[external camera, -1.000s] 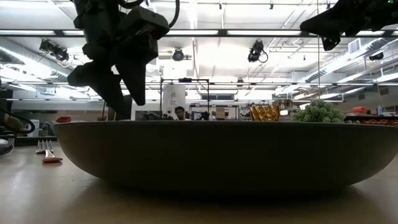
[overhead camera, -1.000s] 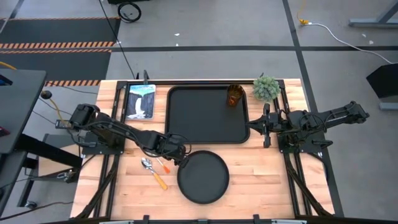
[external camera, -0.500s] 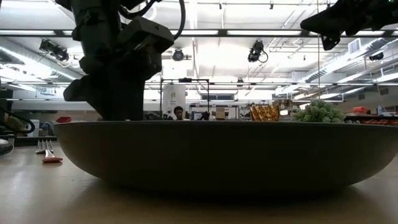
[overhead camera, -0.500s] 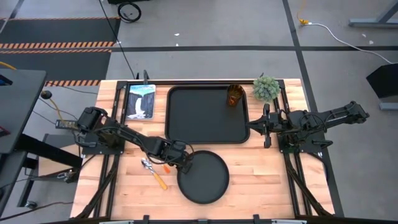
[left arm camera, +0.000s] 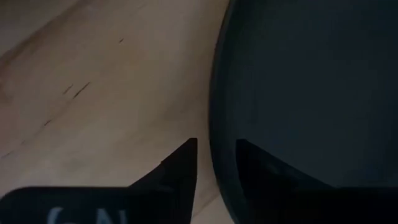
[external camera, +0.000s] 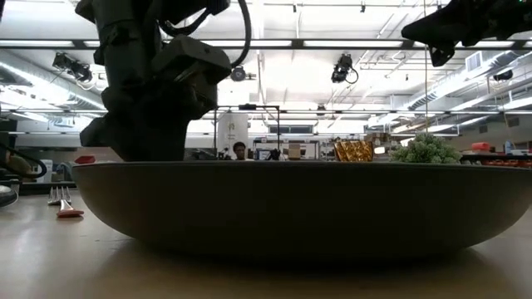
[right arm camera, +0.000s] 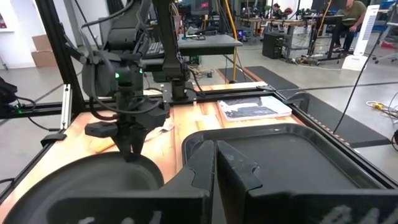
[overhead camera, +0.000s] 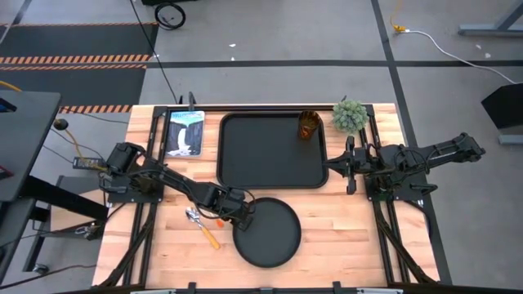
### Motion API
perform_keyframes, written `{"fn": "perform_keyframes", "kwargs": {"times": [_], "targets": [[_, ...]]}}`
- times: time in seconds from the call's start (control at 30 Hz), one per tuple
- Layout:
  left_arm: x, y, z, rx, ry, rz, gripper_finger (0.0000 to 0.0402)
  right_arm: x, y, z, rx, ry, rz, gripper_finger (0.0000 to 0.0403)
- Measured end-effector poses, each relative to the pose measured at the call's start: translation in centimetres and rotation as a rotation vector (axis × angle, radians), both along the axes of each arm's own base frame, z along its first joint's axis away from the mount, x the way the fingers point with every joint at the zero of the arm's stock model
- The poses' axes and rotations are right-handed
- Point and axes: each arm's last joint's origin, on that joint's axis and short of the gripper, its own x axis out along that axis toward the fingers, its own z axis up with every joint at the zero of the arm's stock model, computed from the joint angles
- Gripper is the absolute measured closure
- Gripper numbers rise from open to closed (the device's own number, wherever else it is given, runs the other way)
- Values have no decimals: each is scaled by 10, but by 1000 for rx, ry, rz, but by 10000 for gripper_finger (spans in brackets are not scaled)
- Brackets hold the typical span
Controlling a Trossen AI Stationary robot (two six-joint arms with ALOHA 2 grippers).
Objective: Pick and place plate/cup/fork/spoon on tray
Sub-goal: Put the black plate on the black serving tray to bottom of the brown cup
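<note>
The round black plate (overhead camera: 270, 233) lies flat on the wooden table, near the front edge. My left gripper (overhead camera: 239, 216) is down at the plate's left rim (left arm camera: 219, 143) and open. One finger (left arm camera: 183, 168) is outside over the wood and the other (left arm camera: 255, 165) is over the plate's inside; a strip of wood shows between the outer finger and the rim. The amber cup (overhead camera: 308, 125) stands in the far right corner of the black tray (overhead camera: 272, 151). The spoon (overhead camera: 196, 217) and fork (external camera: 66, 203) lie left of the plate. My right gripper (overhead camera: 333, 166) is shut and empty at the tray's right edge.
A small green plant (overhead camera: 350, 116) stands at the far right, beside the tray. A picture book (overhead camera: 185, 132) lies at the far left. The plate's wall (external camera: 299, 208) fills the low view and hides my left gripper's fingertips there.
My left gripper has moved toward the near edge and down, from above the table beside the tray to the plate's left rim. The plate, cup, spoon and fork have stayed in place.
</note>
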Motion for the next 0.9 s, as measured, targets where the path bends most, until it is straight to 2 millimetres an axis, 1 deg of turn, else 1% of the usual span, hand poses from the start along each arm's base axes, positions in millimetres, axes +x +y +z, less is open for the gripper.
{"fn": "perform_keyframes", "kwargs": {"times": [0.2,0.43,0.47,0.73,0.83,0.9], "targets": [[-1,0,-1,3,15,4,319,0,0,0,1,-2,0,380],[0,0,0,-17,9,30,384,0,0,0,0,-3,1,380],[0,1,0,-26,11,24,389,0,0,0,0,-3,1,380],[3,8,3,-28,18,55,389,0,0,0,-3,-3,1,380],[10,13,12,-26,-11,41,390,0,0,0,-3,-3,1,380],[16,19,22,-27,-14,25,390,0,0,0,-3,-3,1,380]]}}
